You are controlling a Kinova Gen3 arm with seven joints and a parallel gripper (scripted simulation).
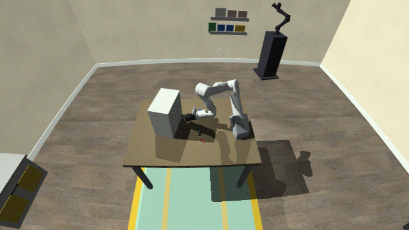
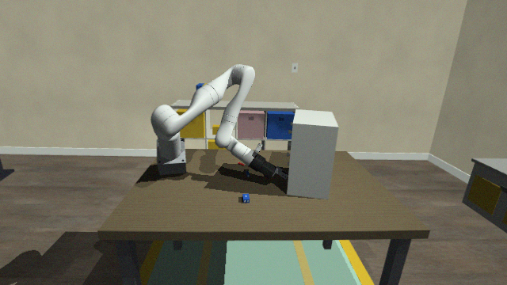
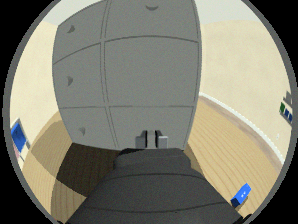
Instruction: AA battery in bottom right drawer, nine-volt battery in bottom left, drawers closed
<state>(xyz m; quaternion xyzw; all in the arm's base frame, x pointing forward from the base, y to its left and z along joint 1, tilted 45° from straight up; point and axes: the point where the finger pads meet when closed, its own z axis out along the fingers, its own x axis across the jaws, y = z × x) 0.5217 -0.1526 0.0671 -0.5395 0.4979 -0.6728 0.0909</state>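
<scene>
The small grey chest (image 1: 164, 110) (image 2: 313, 154) (image 3: 145, 70) stands on the table, and all its drawers look pushed in. My gripper (image 3: 151, 136) (image 2: 283, 174) (image 1: 183, 117) is low at the chest's front, against the right drawer of the bottom row (image 3: 170, 122). Its fingers are closed narrowly on that drawer's handle, which is mostly hidden between them. A small blue block (image 2: 245, 198) (image 3: 242, 194) lies on the table away from the chest. A small red thing (image 1: 202, 140) (image 2: 241, 163) and a small dark blue thing (image 1: 199, 129) (image 2: 246, 172) lie under the arm. They are too small for me to tell which are the batteries.
The arm's base (image 1: 240, 126) (image 2: 170, 158) stands at one table edge. The table (image 1: 150, 153) (image 2: 356, 214) has bare wood around the chest. A shelf with coloured bins (image 2: 277, 124) stands behind the table by the wall.
</scene>
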